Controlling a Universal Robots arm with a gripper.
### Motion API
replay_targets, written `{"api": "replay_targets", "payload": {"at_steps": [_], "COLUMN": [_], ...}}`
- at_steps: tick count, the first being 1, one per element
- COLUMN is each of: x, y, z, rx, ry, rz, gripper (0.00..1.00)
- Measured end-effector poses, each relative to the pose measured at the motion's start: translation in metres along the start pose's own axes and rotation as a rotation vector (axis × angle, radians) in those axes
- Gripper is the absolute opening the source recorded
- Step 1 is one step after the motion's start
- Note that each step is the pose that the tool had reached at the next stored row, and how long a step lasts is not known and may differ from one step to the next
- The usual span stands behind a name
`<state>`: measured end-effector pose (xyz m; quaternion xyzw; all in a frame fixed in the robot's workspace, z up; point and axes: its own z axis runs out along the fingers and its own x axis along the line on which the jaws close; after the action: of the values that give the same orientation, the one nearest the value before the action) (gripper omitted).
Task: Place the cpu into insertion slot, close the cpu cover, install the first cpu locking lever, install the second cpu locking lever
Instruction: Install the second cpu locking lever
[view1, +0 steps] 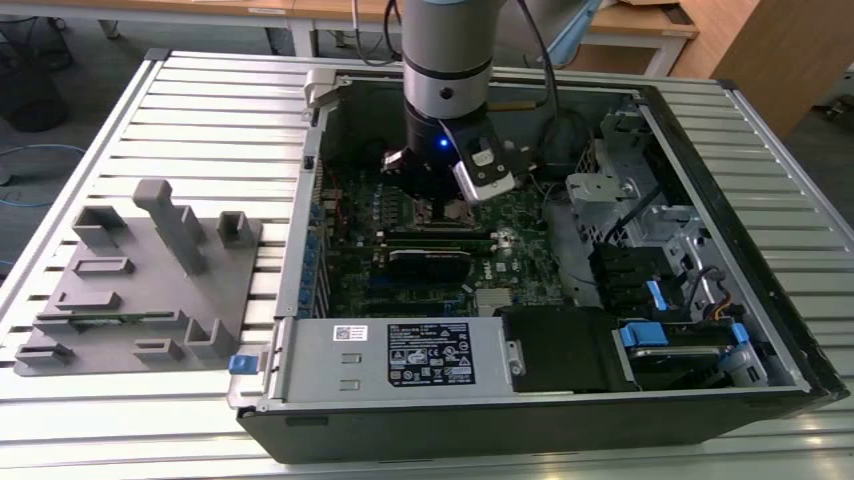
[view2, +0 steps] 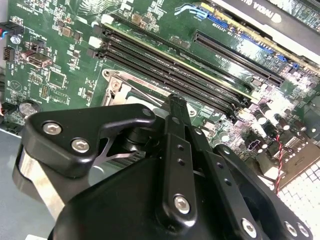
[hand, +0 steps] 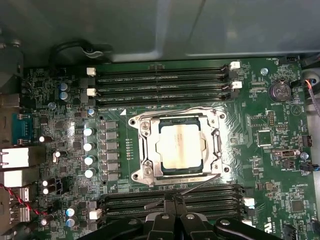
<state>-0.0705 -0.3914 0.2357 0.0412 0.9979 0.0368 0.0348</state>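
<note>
The cpu (hand: 179, 146), its dull metal top facing up, lies in the insertion slot (hand: 175, 173) on the green board. The silvery cpu cover (hand: 148, 150) is folded down flat around it. One thin wire lever (hand: 175, 111) runs along the socket's far side. A second lever (hand: 200, 184) slants away from the near corner, its end beside my fingertips. My gripper (hand: 172, 198) hovers at the socket's near edge, fingers shut with nothing seen between them. The exterior view shows the gripper (view1: 447, 205) low inside the open computer case. In the second wrist view the gripper (view2: 172, 102) is at the socket's corner (view2: 116, 82).
Long black memory slots (hand: 160, 80) flank the socket on both sides. A power supply box (view1: 400, 355) sits at the case's front, with drive bays (view1: 667, 340) on the exterior view's right. A grey fixture tray (view1: 134, 280) stands on the slatted table on that view's left.
</note>
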Motion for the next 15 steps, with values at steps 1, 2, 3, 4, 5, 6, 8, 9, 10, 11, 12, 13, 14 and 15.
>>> {"api": "replay_targets", "payload": {"at_steps": [1,2,3,4,5,6,8,9,10,11,12,13,14,15], "x": [0.0003,0.0006,0.001,0.0023,0.0039,0.0049,0.0071,0.008,0.0089,0.0092,0.0092,0.0092,0.0093,0.0094], "y": [0.0,0.0,0.0001,0.0002,0.0003,0.0004,0.0005,0.0006,0.0006,0.0005,0.0006,0.0005,0.0004,0.0003], "z": [0.0001,0.0003,0.0005,0.0006,0.0006,0.0007,0.0009,0.001,0.0012,0.0014,0.0019,0.0025,0.0032,0.004], "rx": [0.0,0.0,-0.0001,-0.0001,0.0,0.0,0.0,-0.0001,-0.0001,-0.0001,-0.0003,-0.0003,-0.0002,-0.0003], "ry": [-0.0001,0.0,-0.0001,-0.0001,-0.0001,-0.0001,-0.0001,-0.0001,-0.0001,-0.0001,-0.0002,-0.0002,0.0,0.0], "rz": [0.0,0.0,0.0,0.0,0.0,0.0,0.0,0.0,0.0,0.0,0.0,0.0,0.0,0.0], "gripper": [0.11,0.11,0.11,0.11,0.11,0.11,0.11,0.11,0.11,0.11,0.11,0.11,0.11,0.11]}}
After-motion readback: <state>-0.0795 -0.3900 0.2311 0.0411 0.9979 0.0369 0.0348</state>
